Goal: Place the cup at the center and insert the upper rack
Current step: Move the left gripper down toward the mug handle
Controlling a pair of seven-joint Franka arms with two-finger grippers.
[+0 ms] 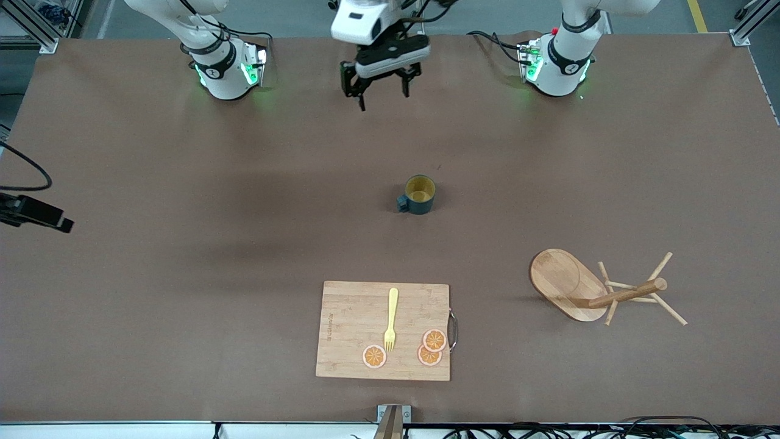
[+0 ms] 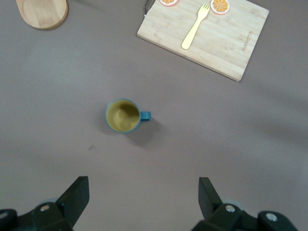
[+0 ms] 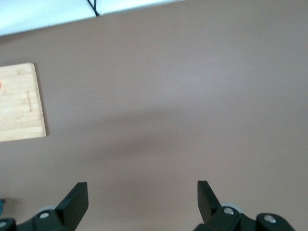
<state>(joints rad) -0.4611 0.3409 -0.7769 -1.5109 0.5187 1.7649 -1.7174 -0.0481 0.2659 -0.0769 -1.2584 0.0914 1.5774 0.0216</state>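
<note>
The cup (image 1: 420,194) stands upright near the middle of the table, its handle toward the right arm's end. It also shows in the left wrist view (image 2: 123,116). The upper rack (image 1: 609,291) stands upright toward the left arm's end, nearer the front camera than the cup. Its oval base (image 1: 563,281) lies flat; part of that base shows in the left wrist view (image 2: 43,12). My left gripper (image 1: 382,96) is open and empty, up in the air between the two arm bases (image 2: 143,185). My right gripper (image 3: 142,187) is open and empty over bare table; the front view shows part of it.
A rectangular cutting board (image 1: 350,332) lies near the front edge with a yellow fork (image 1: 390,318) and three orange slices (image 1: 434,340) on it. A corner of the board shows in the right wrist view (image 3: 19,101). My right gripper (image 1: 36,213) juts in at the right arm's end.
</note>
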